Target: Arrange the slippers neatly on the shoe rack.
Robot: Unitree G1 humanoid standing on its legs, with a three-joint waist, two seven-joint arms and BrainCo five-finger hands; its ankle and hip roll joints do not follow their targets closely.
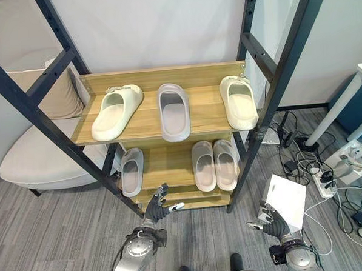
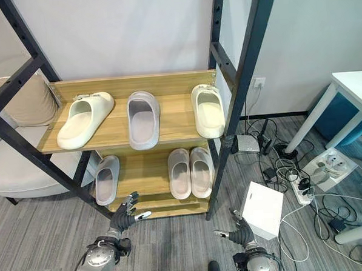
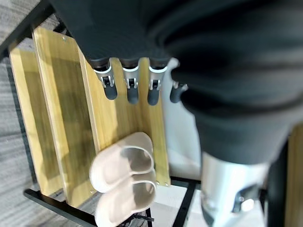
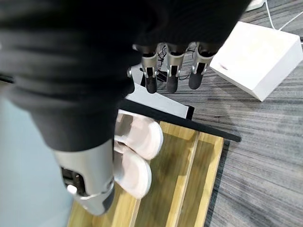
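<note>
The wooden shoe rack [image 1: 159,76] has more than two shelves. On the top shelf a cream slipper [image 1: 116,111] lies angled at the left, a grey slipper [image 1: 173,111] in the middle and a second cream slipper [image 1: 238,101] at the right. Below, a single grey slipper [image 1: 132,171] lies at the left and a pale pink pair [image 1: 214,165] side by side at the right; the pair [image 3: 125,177] also shows in the left wrist view. My left hand [image 1: 157,206] hovers open, low before the lower shelves' front edges. My right hand [image 1: 269,222] is open over the floor, right of the rack, holding nothing.
Slanted black frame posts [image 1: 34,113] cross in front of the rack on both sides. A beige armchair [image 1: 42,155] stands to the left. A white box [image 1: 286,200] sits on the floor by my right hand, with a power strip [image 1: 324,182] and cables beyond it.
</note>
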